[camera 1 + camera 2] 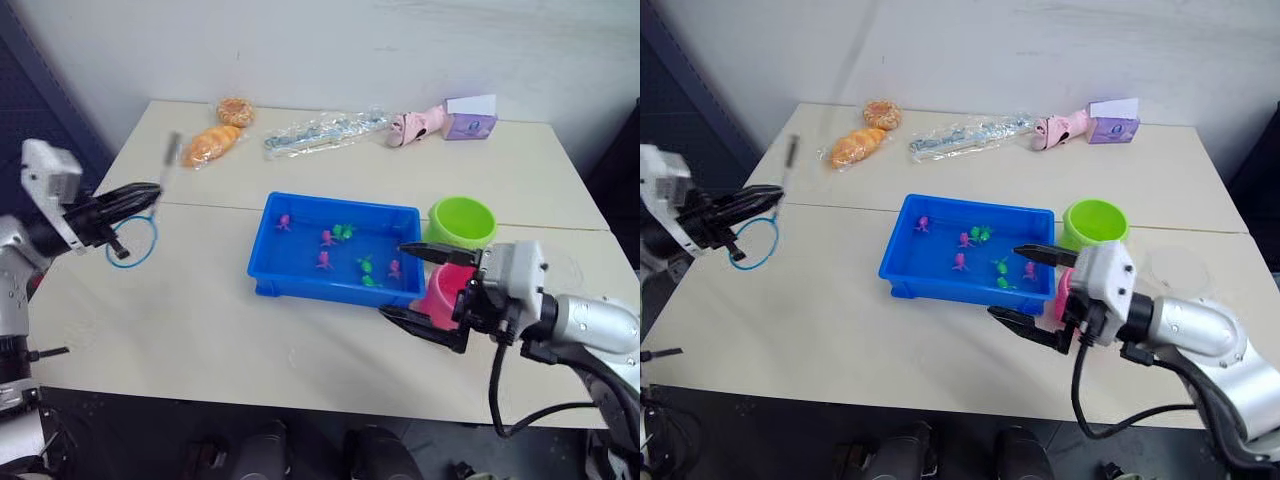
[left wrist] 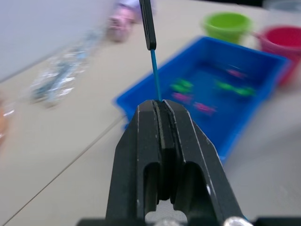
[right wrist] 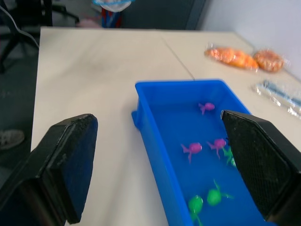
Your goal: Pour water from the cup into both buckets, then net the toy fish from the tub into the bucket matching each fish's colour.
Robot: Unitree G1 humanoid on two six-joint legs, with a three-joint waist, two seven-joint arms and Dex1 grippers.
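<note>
No fish netted yet; all toy fish [image 1: 340, 250] in the tub [image 1: 300, 275] mid-desk.
Left gripper [image 1: 145, 196] jaws closed on net [image 1: 135, 240], off the tub's left side. Right gripper [image 1: 420, 285] jaws wide apart, empty, at pink bucket [image 1: 438, 296]; green bucket [image 1: 462, 221] just behind. Pouring: cannot tell.

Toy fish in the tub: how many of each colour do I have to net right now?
Pink toy fish: 4
Green toy fish: 4
Total: 8, all lying in the blue tub
</note>
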